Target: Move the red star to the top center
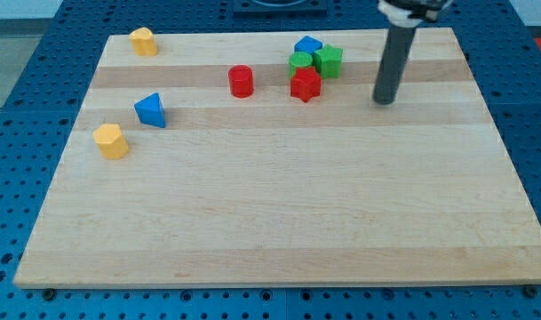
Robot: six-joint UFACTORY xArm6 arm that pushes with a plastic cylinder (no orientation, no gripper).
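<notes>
The red star (306, 85) lies near the view's top, a little right of centre, on the wooden board (279, 204). It touches a green round block (299, 62) just above it. A green star-like block (329, 60) and a blue block (308, 44) sit close behind, forming one cluster. My tip (384, 101) rests on the board to the right of the red star, a clear gap apart from it and from the cluster. The dark rod rises from the tip toward the view's top.
A red cylinder (242, 81) stands left of the cluster. A blue triangular block (150, 110) and a yellow block (111, 141) lie at the view's left. Another yellow block (143, 41) sits near the top left corner.
</notes>
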